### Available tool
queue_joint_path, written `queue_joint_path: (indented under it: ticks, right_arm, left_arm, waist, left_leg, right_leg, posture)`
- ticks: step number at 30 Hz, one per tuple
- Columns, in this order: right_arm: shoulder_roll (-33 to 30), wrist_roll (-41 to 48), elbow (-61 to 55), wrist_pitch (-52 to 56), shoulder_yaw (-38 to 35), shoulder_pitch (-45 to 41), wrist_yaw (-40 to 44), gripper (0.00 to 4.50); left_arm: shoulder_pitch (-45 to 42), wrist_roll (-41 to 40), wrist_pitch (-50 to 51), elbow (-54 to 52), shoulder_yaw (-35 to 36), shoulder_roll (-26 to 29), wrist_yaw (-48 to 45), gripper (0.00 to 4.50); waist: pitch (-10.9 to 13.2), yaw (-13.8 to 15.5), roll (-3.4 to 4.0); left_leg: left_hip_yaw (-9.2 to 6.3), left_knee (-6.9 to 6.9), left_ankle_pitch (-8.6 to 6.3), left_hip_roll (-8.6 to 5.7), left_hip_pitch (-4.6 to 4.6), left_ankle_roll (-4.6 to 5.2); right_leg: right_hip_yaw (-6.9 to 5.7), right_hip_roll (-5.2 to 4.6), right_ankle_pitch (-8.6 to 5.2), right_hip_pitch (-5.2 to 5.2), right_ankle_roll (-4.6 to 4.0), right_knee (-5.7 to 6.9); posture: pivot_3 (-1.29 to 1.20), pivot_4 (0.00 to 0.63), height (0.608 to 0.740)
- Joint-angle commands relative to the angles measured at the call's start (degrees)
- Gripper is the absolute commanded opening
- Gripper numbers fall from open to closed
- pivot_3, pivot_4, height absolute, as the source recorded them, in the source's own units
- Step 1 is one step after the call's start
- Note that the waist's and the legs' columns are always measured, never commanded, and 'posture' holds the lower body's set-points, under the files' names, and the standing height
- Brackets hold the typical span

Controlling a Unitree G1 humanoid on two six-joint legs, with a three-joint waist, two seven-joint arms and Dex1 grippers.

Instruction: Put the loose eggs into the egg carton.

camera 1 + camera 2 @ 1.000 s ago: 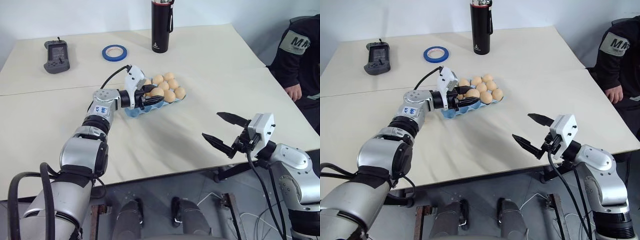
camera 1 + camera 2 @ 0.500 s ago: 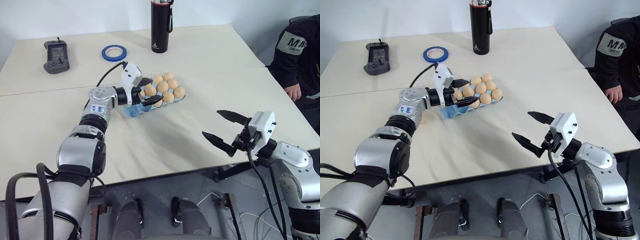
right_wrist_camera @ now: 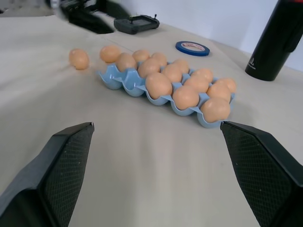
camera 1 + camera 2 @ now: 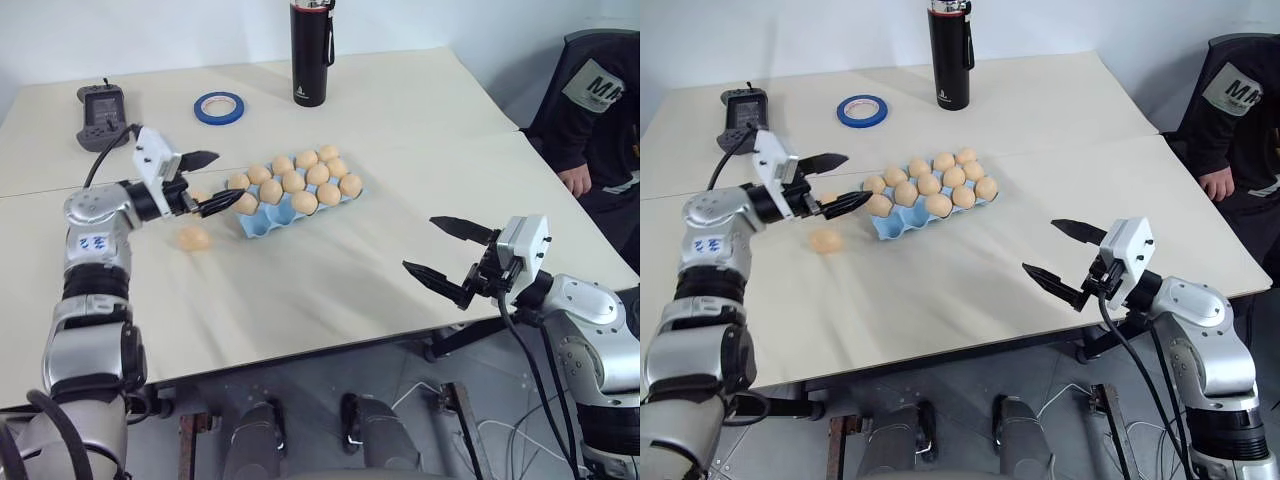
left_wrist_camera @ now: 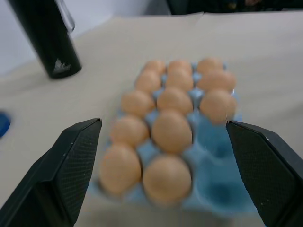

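Note:
The light blue egg carton lies mid-table with several tan eggs in its pockets; two front-left pockets are bare. One loose egg rests on the table left of the carton. A second loose egg lies just off the carton's left end, partly behind my left gripper's finger. My left gripper hovers open and empty left of the carton, pointing at it. The carton lies between its fingers in the left wrist view. My right gripper hangs open and empty near the front right edge.
A black bottle, a blue tape ring and a black handheld controller stand along the far side. A person in dark clothes sits at the right edge, hand by the table.
My left gripper opened wider over the carton, then drew back to the left, clear of it. Two loose eggs now show where the arm was. The right arm stayed put.

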Motion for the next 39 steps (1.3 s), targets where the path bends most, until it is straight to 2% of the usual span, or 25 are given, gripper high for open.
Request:
queue_joint_path:
  ticks: [1, 8, 17, 23, 32, 39]
  right_arm:
    - [-0.45, 0.55, 0.62, -0.77, -0.44, -1.59, 1.24, 4.50]
    - [-0.13, 0.20, 2.99, -1.03, 0.70, -3.74, 3.04, 4.50]
    - [-0.26, 0.17, 4.33, -1.20, 0.93, -4.73, 4.36, 4.50]
    - [-0.11, -0.09, 5.04, -1.32, 1.27, -5.41, 4.79, 4.50]
    - [-0.41, -0.71, 7.58, -1.38, 2.05, -8.24, 6.03, 4.50]
    - [-1.14, -0.84, 6.73, -0.81, 1.28, -7.42, 6.38, 4.50]
  left_arm:
    - [6.55, -3.64, 5.72, -12.12, 3.61, 3.52, 2.42, 4.48]
    - [20.06, -7.66, 13.66, -26.64, 8.91, 4.55, 9.27, 4.48]
    - [27.34, -10.55, 18.62, -35.81, 11.99, 5.10, 13.51, 4.48]
    - [27.56, -11.10, 19.00, -37.01, 11.41, 4.46, 15.22, 4.48]
    - [18.86, -7.53, 15.58, -29.85, 5.02, -4.21, 23.71, 4.48]
    - [21.30, -5.23, 19.17, -29.52, 1.83, -4.31, 26.05, 4.48]
  waist:
    - [0.00, 0.00, 0.00]
    - [-0.04, 0.15, -0.06]
    - [-0.05, 0.08, -0.07]
    - [-0.05, 0.06, -0.07]
    - [-0.08, 0.22, -0.12]
    - [-0.08, -0.05, -0.12]
  left_leg:
    - [-0.02, -0.03, 0.00, 0.01, 0.04, 0.00]
    - [-0.25, -0.03, -0.14, 0.00, 0.11, -0.24]
    - [-0.24, -0.10, -0.11, 0.04, 0.15, -0.24]
    - [-0.22, -0.16, -0.11, 0.06, 0.14, -0.26]
    - [-0.19, -0.13, -0.10, 0.01, 0.13, -0.24]
    - [-0.13, -0.17, -0.08, 0.07, 0.16, -0.28]
  right_leg:
    - [0.04, 0.00, 0.00, 0.00, 0.00, 0.01]
    - [0.14, -0.08, 0.02, 0.02, -0.02, 0.00]
    - [0.19, -0.11, 0.16, 0.01, -0.10, -0.12]
    - [0.20, -0.11, 0.16, 0.00, -0.12, -0.18]
    - [0.23, -0.11, 0.22, 0.01, -0.08, -0.20]
    - [0.29, 0.02, 0.21, -0.07, -0.09, -0.12]
  posture:
    - [0.00, 0.150, 0.740]
    - [0.00, 0.150, 0.740]
    - [0.00, 0.150, 0.740]
    - [0.00, 0.150, 0.740]
    - [0.00, 0.150, 0.740]
    - [0.00, 0.150, 0.740]
